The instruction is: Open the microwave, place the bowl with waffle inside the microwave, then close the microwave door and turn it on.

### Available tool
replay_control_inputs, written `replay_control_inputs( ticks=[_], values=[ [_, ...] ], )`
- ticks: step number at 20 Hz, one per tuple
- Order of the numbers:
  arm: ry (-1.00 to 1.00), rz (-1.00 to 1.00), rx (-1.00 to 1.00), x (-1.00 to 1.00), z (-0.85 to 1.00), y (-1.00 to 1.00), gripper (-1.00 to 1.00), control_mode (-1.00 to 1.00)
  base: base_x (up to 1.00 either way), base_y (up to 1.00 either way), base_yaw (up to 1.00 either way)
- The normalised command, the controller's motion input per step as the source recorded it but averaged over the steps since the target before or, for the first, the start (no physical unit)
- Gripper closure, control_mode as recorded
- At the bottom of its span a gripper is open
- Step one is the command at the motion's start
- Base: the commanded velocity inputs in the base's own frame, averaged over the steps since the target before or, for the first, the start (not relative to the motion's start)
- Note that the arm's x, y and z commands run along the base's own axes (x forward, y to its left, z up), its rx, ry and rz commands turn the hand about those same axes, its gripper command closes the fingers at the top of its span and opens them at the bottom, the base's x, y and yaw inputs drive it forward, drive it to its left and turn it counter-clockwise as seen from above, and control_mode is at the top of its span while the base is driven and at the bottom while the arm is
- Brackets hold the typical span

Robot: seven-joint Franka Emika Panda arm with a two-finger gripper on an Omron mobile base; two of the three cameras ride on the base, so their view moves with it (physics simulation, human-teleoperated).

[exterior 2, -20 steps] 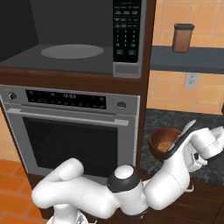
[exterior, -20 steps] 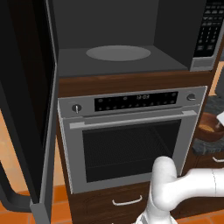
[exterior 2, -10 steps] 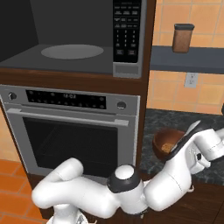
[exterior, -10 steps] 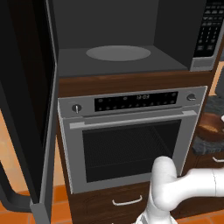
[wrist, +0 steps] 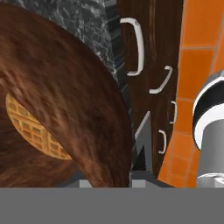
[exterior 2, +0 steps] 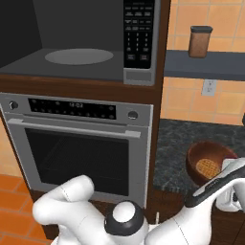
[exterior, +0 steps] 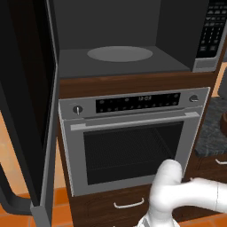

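Observation:
The microwave stands open, its round grey turntable bare. The microwave door is swung wide to the left, with its black handle low at the left edge. The keypad sits on the right side. The dark-brown bowl holds a waffle and hangs over the granite counter to the right of the oven. My gripper is shut on the bowl's right rim. In the hand view the bowl and waffle are very close, with one finger outside the rim.
A steel oven with a bar handle sits directly under the microwave. The dark granite counter lies right of it, under a shelf with a brown canister. Wooden drawers with white handles are below.
The bowl has moved right with my gripper, sliding nearly out of the left base view and looming larger in the right base view. The microwave and its door have not moved.

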Motion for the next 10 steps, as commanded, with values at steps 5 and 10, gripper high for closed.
replay_control_inputs(
  ticks=[5, 10],
  values=[
    [-0.35, 0.0, -0.14, -1.0, 0.54, 0.16, 1.0, -1.0, 0.0, 0.0, 0.0],
    [-0.13, 0.0, -0.17, -1.0, 0.89, 0.37, 1.0, -1.0, 0.0, 0.0, 0.0]
  ],
)
